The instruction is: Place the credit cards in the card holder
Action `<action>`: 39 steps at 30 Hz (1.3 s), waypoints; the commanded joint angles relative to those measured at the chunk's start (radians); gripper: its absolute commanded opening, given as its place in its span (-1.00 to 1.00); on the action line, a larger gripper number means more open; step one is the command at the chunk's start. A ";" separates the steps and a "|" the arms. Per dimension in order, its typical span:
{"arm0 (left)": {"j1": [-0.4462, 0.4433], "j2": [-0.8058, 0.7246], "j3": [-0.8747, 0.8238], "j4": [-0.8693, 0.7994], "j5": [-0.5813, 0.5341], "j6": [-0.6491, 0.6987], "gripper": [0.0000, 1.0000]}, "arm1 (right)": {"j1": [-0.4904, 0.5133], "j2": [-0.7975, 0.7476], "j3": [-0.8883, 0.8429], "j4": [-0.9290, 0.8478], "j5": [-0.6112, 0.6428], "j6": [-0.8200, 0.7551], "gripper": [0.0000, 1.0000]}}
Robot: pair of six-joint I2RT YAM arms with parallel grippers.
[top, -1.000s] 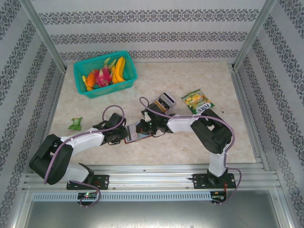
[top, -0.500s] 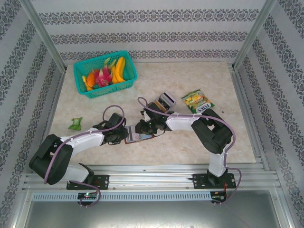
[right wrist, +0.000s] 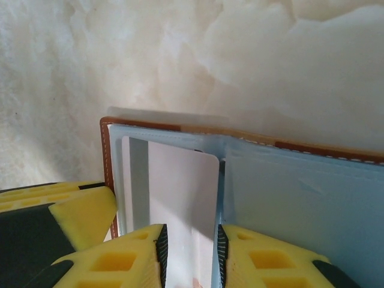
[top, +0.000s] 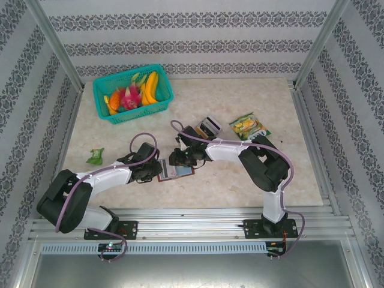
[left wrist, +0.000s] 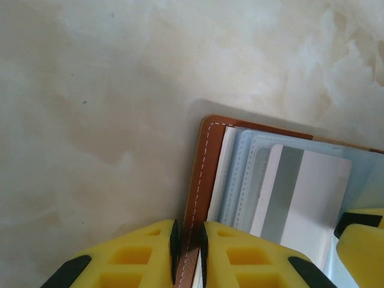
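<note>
Two pincers are located at the card holder (top: 182,173), which lies open on the table (top: 240,180) near the front middle, between the two arms. The left pincer (top: 153,170) is set at the holder's left edge. The right pincer (top: 175,159) is set over its far side.

In the left wrist view, the left pincer (left wrist: 188,255) is part open around the brown stitched edge of the card holder (left wrist: 201,156). Only a narrow gap is left between its yellow fingers (left wrist: 132,258). Clear sleeves are seen inside the cover, and a whitish card (left wrist: 312,198) with a grey band along one side lies among them. One of the right pincer's fingers (left wrist: 363,243) is seen at the lower right, just beside this card.

In the right wrist view, the right pincer (right wrist: 189,258) is placed with the whitish card (right wrist: 186,192) between its two fingers. The card lies flat on the left inner leaf of the card holder (right wrist: 107,156), close to the stitched edge. It cannot be told whether the pads press on the card or only flank it. It also cannot be told whether the card is fully seated in a sleeve.

Elsewhere on the table, a teal basket (top: 161,99) of fruit is placed at the far left. A snack packet (top: 249,127) lies right of centre, well apart from the holder. A small green item (top: 95,156) lies at the left.
</note>
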 commanded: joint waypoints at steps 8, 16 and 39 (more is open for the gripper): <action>0.003 -0.004 -0.004 0.032 0.009 0.024 -0.59 | 0.043 0.043 0.092 -0.031 -0.011 -0.031 -0.42; 0.003 -0.010 -0.014 0.034 0.004 0.017 -0.59 | 0.042 -0.021 0.070 -0.088 0.124 -0.047 -0.36; 0.005 -0.007 -0.011 0.031 0.007 0.017 -0.60 | 0.040 -0.028 0.125 -0.233 0.229 -0.109 -0.24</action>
